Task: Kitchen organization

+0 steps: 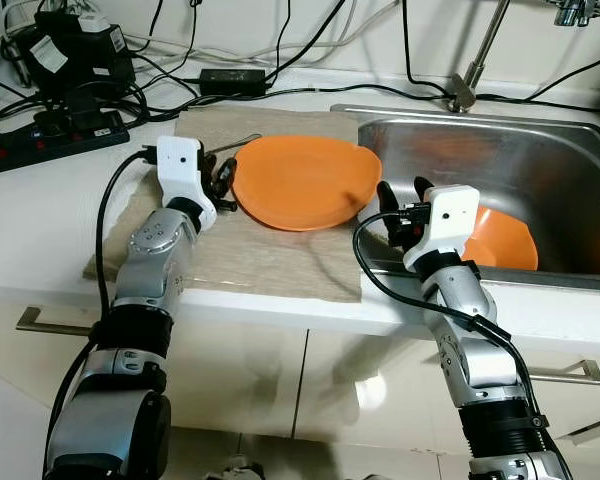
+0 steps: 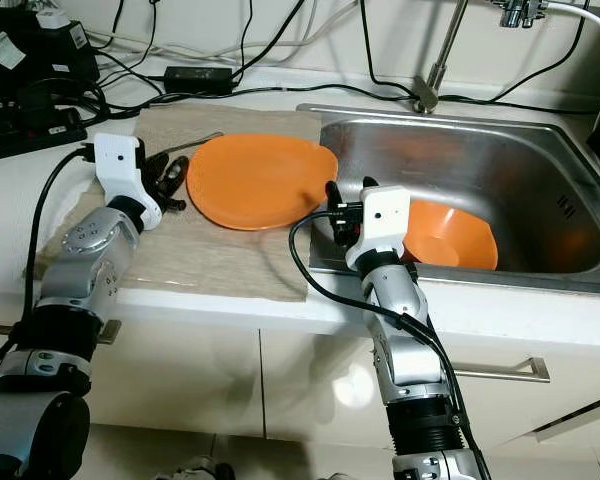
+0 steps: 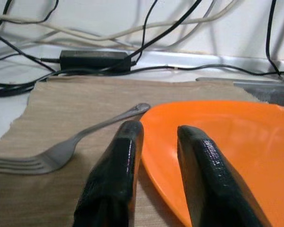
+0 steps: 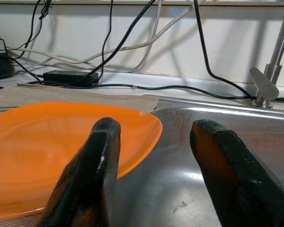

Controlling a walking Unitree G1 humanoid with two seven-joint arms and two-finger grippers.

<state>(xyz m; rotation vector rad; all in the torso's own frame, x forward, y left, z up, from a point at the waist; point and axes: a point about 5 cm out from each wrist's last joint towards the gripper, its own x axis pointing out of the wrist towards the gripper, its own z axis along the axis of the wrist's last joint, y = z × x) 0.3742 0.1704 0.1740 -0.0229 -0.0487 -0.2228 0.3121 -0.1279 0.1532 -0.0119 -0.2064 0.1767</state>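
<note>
orange plate [image 1: 302, 180] overhanging sink [image 1: 540, 160] edge

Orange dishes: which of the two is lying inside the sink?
The smaller orange bowl, low in the steel sink beside the right pincer. The wide orange plate rests on the beige cloth.

The right arm [image 1: 450, 262] hides part of the orange bowl [image 1: 505, 240] in the sink [image 1: 540, 160]; the faucet [image 1: 480, 55] runs off the top edge.

- No text, brand or number is legible anywhere.
- A white label on the black device [image 1: 52, 52] at ten o'clock is too blurred to read.
</note>
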